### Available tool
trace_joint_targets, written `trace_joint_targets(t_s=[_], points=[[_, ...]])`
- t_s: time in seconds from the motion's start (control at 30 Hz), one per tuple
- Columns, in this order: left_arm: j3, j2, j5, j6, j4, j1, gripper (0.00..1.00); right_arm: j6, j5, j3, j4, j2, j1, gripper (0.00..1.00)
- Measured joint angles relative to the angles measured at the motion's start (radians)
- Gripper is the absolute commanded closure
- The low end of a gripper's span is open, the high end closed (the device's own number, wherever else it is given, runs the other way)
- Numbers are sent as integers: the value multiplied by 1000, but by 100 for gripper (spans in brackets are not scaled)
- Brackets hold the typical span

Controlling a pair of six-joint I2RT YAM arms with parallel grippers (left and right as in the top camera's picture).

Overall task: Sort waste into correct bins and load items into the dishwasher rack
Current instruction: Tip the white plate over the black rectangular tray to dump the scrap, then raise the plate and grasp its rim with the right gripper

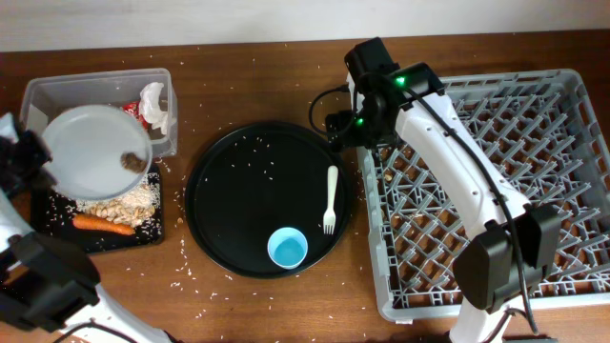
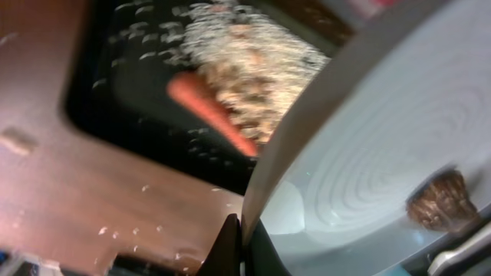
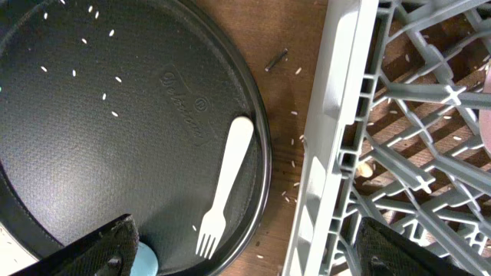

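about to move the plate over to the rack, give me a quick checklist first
1. left gripper clamped on the white plate rim: ok
2. plate emptied: not ok, a brown food lump sits on it
3. carrot and rice in the shallow black tray: ok
4. tissue and red wrapper in the clear box: ok
5. right gripper open, over the fork: ok
6. plate slot in the dishwasher rack: cannot tell

Robot lab staged as kitchen: wooden table point(image 1: 257, 310), dishwasher rack point(image 1: 562, 143), robot arm point(image 1: 448, 157).
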Motion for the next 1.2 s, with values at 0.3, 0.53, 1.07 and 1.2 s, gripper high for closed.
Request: trace_joint_targets(t_s=[0.3, 0.53, 1.07, 1.2], points=[[-178, -41, -551, -370, 156, 42, 99, -30, 0, 0, 11, 0, 0, 9], [-183, -41, -861, -410, 224, -57, 100, -33, 0, 0, 6, 0, 0, 9], [-171, -84, -756, -192, 365, -274, 100, -33, 0, 0, -10, 0, 0, 11], [-143, -203, -254, -63, 478, -325, 100, -32, -76, 0, 35, 0, 0, 14]])
